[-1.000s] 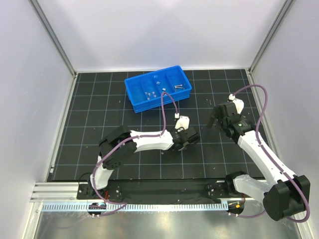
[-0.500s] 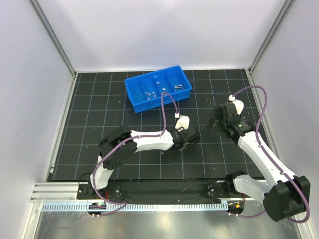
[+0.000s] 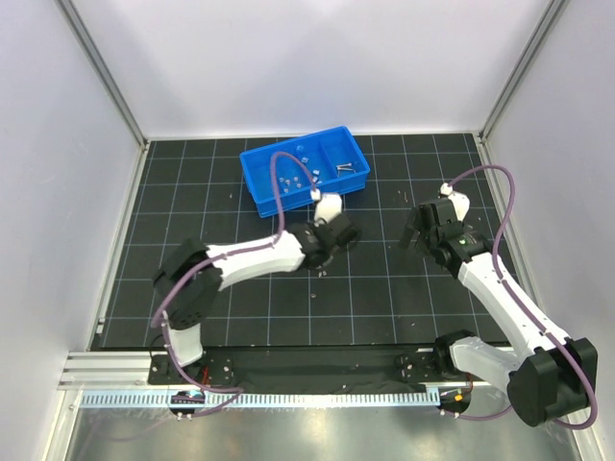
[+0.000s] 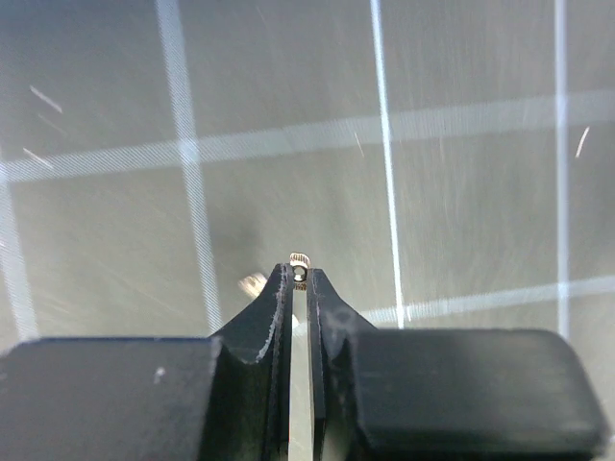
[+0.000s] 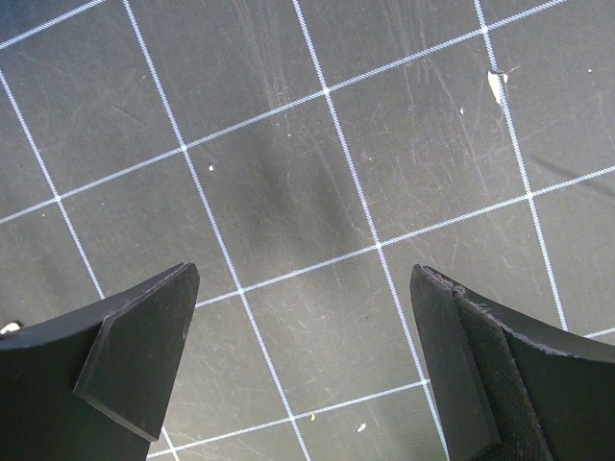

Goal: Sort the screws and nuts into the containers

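A tiny squat silver metal nut [image 4: 300, 259] is pinched in the clenched left gripper [image 4: 300, 278]; the right gripper [image 5: 303, 288] is spread wide, empty.

- The left gripper [image 3: 334, 235] swung left and farther from the bases, ending nearer the blue tray [image 3: 264, 202].
- Its jaws closed on a tiny silver piece [image 4: 300, 259].

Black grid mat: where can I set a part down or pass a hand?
Bare: the strip between the bright blue plastic tray and the left wall, and the squares under the right gripper. Crowded: loose bits around the left gripper.
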